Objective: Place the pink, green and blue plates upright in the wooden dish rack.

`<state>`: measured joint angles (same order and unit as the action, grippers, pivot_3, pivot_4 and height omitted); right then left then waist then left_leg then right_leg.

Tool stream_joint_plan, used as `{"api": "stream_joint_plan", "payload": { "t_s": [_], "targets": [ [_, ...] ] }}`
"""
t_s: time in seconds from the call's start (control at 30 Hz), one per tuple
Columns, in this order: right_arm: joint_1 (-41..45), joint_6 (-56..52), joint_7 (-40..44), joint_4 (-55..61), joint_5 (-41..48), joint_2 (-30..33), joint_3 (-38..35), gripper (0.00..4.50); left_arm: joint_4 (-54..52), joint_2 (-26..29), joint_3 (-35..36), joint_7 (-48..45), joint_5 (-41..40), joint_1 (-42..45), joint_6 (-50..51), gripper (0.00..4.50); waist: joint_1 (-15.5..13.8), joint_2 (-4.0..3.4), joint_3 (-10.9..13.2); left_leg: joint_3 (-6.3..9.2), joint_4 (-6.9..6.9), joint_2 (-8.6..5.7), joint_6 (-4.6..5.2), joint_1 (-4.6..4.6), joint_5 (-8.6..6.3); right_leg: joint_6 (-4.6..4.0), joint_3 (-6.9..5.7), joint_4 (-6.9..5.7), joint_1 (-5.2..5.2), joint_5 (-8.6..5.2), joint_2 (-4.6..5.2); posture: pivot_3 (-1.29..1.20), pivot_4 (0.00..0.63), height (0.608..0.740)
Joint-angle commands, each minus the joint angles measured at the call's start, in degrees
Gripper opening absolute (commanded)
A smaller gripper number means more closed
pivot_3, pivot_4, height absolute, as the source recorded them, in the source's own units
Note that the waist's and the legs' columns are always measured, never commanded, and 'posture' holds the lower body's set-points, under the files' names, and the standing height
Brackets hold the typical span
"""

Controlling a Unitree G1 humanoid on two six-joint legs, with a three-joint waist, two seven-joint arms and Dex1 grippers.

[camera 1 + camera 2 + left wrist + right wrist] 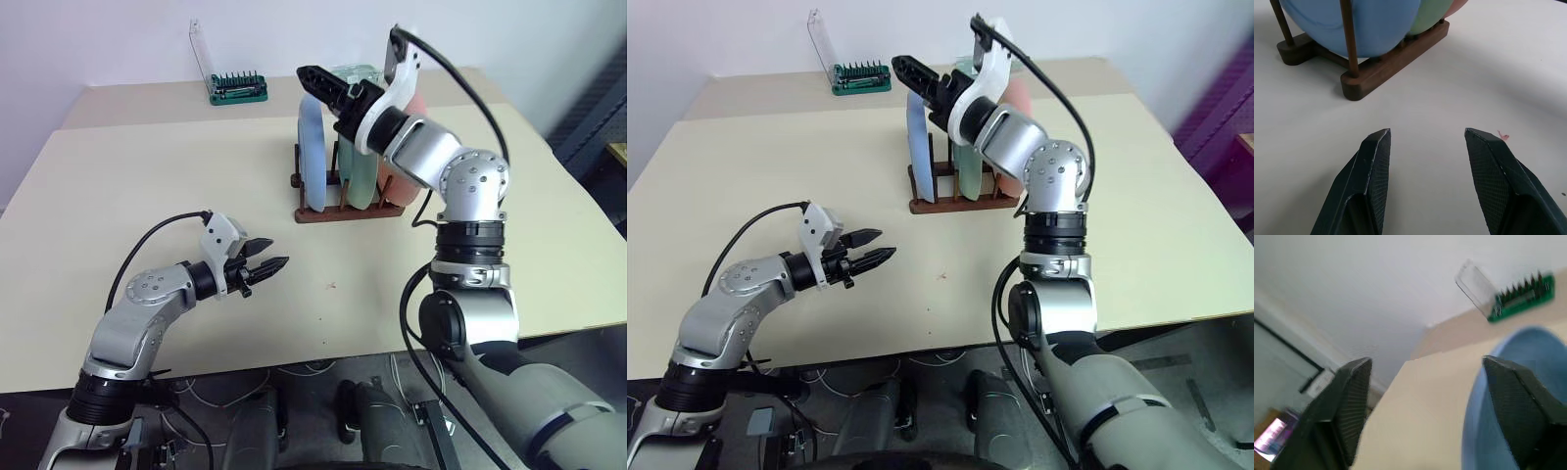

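Note:
The wooden dish rack (pixel 349 213) stands at the middle back of the table. In it stand the blue plate (pixel 312 149), the green plate (pixel 361 172) and the pink plate (pixel 1019 98), all upright, side by side from left to right. My right gripper (pixel 309 76) hovers at the top edge of the blue plate, open, its fingers (pixel 1352 396) spread wide and holding nothing. Lower down, near the table's front left, my left gripper (pixel 276 264) is open and empty, pointing toward the rack.
A green tool holder (pixel 238 90) with a clear back stands at the far edge of the table, left of the rack. Bare tabletop (pixel 176 176) lies between my left gripper and the rack. A small red mark (pixel 1503 135) is on the table.

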<state>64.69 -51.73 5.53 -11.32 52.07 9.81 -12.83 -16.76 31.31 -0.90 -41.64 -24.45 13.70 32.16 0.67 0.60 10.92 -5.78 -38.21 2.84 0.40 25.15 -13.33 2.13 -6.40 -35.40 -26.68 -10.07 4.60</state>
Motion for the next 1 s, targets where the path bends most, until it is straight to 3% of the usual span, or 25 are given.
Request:
{"api": "stream_joint_plan", "payload": {
  "t_s": [0.03, 0.13, 0.23, 0.33, 0.4, 0.47, 0.57, 1.0],
  "targets": [
    [1.38, -0.57, 9.78, 8.71, -3.83, 8.43, 5.20, 3.53, -2.49, -0.15, 0.49, 0.10, -0.57, -0.09, -0.46, 2.46, -0.09, 0.00, 0.00, 0.00, 0.00, 0.00, 0.00, 0.01, 0.00, 0.02, 0.00, 0.02, 0.00, -0.01, 0.00, 0.00, 0.150, 0.730],
    [-2.26, 1.70, 19.49, 16.52, -4.92, 17.00, 6.38, 3.53, -2.49, -0.25, 0.29, 0.05, -0.41, -0.56, -0.73, 2.46, -0.11, 0.01, 0.00, 0.06, 0.01, -0.01, 0.02, 0.09, -0.01, 0.12, -0.01, 0.13, -0.03, -0.08, 0.00, 0.00, 0.150, 0.730],
    [-9.88, 5.78, 29.24, 22.91, -4.32, 24.91, 2.32, 3.53, -1.93, 0.14, 0.16, -0.36, 0.08, -1.00, -1.22, 2.46, -0.19, 0.03, -0.01, 0.05, 0.05, -0.01, 0.03, 0.08, -0.03, 0.21, -0.04, 0.19, 0.00, -0.13, 0.00, 0.00, 0.150, 0.730],
    [-27.47, 11.46, 40.25, 26.63, -8.68, 36.90, -4.90, 3.53, -0.99, 0.39, 0.34, -0.75, 0.29, -0.95, -1.76, 2.46, -1.59, 0.09, -0.04, 0.00, 0.03, -0.02, 0.03, 0.10, -0.03, 0.22, -0.09, 0.23, 0.04, -0.15, 0.00, 0.00, 0.150, 0.730],
    [-38.51, 13.67, 42.03, 25.31, -11.87, 40.67, -8.26, 3.53, 0.63, 0.64, 0.59, -1.09, 0.85, -0.74, -2.66, 2.46, -1.05, -0.22, 0.09, 0.03, 0.03, -0.05, 0.03, 0.08, -0.04, 0.22, -0.18, 0.33, 0.15, -0.22, 0.04, 0.00, 0.150, 0.730],
    [-46.05, 17.27, 42.51, 22.08, -17.19, 41.85, -8.44, 3.53, 2.33, 0.77, 0.47, -1.09, 1.67, -0.28, -3.57, 2.46, -1.52, 0.27, -0.14, -0.03, -0.02, -0.05, 0.04, -0.01, -0.03, 0.09, -0.07, 0.32, 0.03, -0.03, 0.06, 0.00, 0.150, 0.730],
    [-50.16, 22.57, 42.64, 18.71, -22.30, 41.82, -5.59, 3.53, 3.56, 0.95, 0.75, -0.78, 2.39, -0.04, -4.43, 2.46, -1.30, 0.05, -0.05, 0.02, 0.02, 0.05, -0.07, -0.28, -0.10, -0.13, -0.24, 0.43, 0.29, -0.18, 0.08, 0.00, 0.150, 0.730],
    [-48.00, 32.04, 43.19, 9.51, -31.36, 36.11, 3.00, 3.53, 4.14, 1.03, 2.99, 3.05, 5.35, -2.67, -6.61, 2.46, -1.51, -0.01, -0.02, -0.06, 0.04, 0.02, 0.01, -0.28, -0.05, -0.12, -0.14, 0.37, 0.21, -0.17, 0.11, 0.00, 0.150, 0.730]
  ]
}}
